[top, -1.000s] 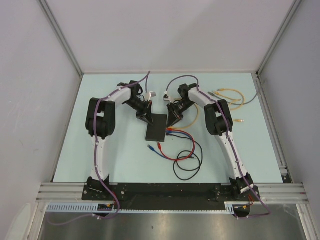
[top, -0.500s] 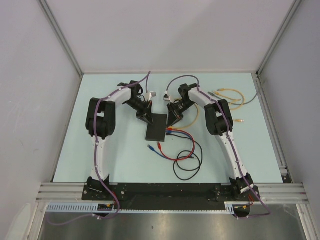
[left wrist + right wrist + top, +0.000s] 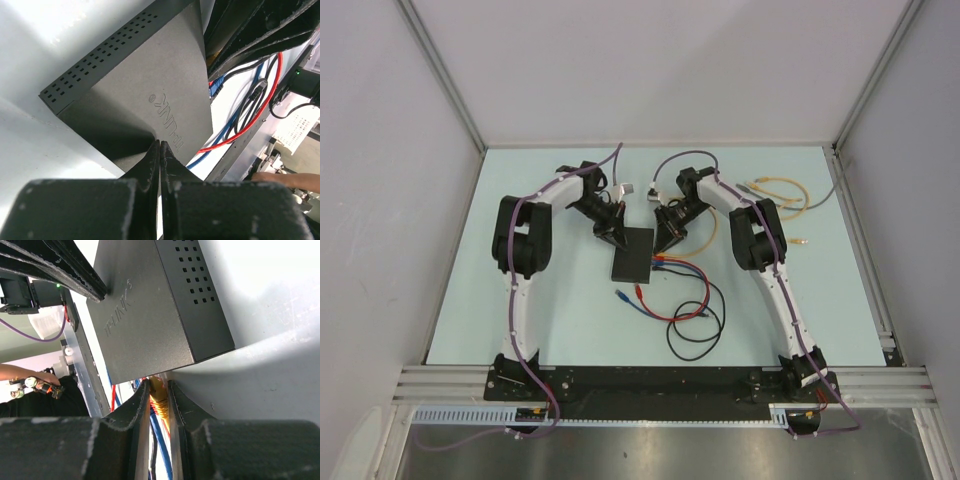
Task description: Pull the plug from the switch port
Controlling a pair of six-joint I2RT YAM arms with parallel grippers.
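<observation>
The flat black switch lies mid-table, with red, blue and black cables running from its right edge. My left gripper is shut and empty, its tips resting on the switch's top near its far left corner. My right gripper is at the middle of the switch's right edge. In the right wrist view it is shut on a yellow plug seated in the port edge of the switch. A blue plug sits in a neighbouring port.
A coiled yellow cable lies at the far right of the table. A small grey camera sits on each gripper. A loose blue and red plug pair lies in front of the switch. Grey walls enclose the light-blue table.
</observation>
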